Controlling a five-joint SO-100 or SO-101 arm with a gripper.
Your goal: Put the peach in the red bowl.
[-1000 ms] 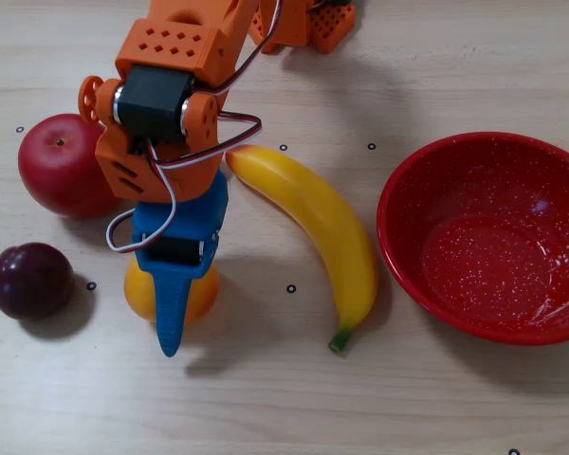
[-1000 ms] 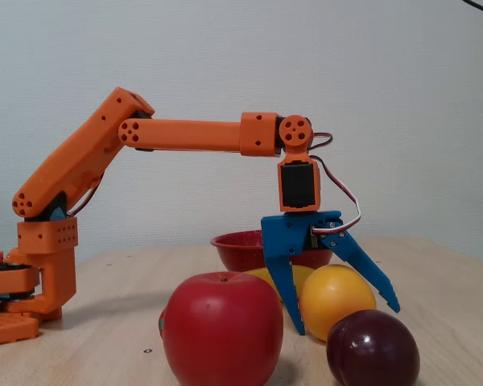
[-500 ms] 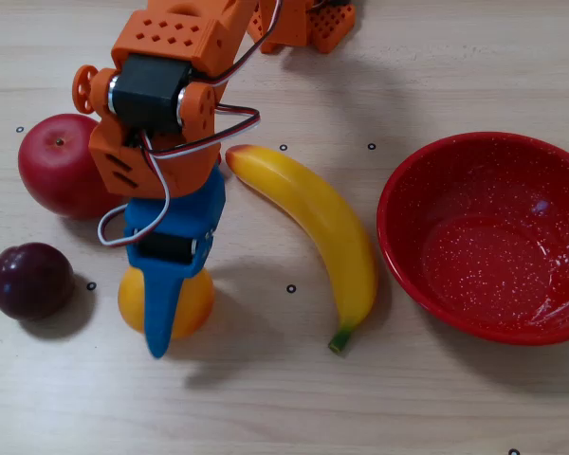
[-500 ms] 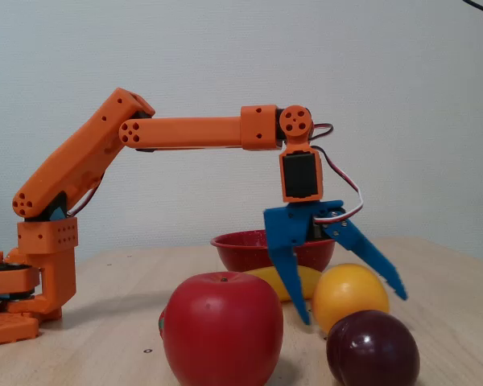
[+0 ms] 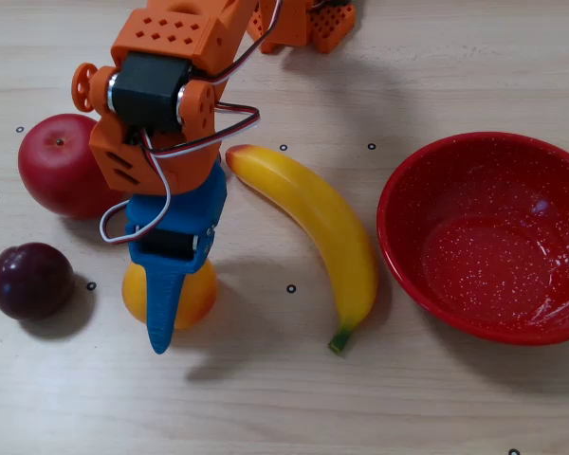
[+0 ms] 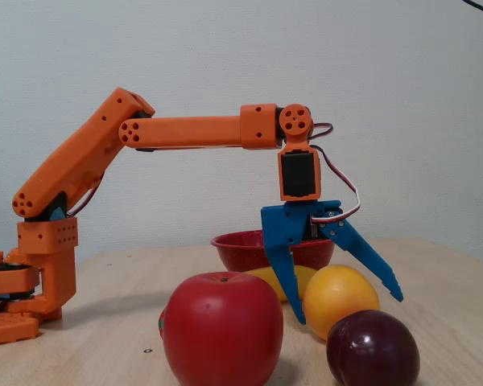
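The yellow-orange peach [image 5: 197, 296] lies on the wooden table left of centre in the overhead view, mostly covered by my blue gripper [image 5: 166, 299]. In the fixed view the gripper [image 6: 348, 308] is open and its two fingers straddle the peach [image 6: 338, 293]: one points down on the peach's left and the other slants over its right. The peach rests on the table. The glossy red speckled bowl [image 5: 403, 213] stands empty at the right of the overhead view. It also shows behind the gripper in the fixed view [image 6: 241, 245].
A yellow banana [image 5: 313, 227] lies between the peach and the bowl. A big red apple [image 5: 62, 161] and a dark purple plum [image 5: 28, 280] sit left of the peach. In the fixed view the apple [image 6: 221, 326] and plum [image 6: 373, 350] stand in front.
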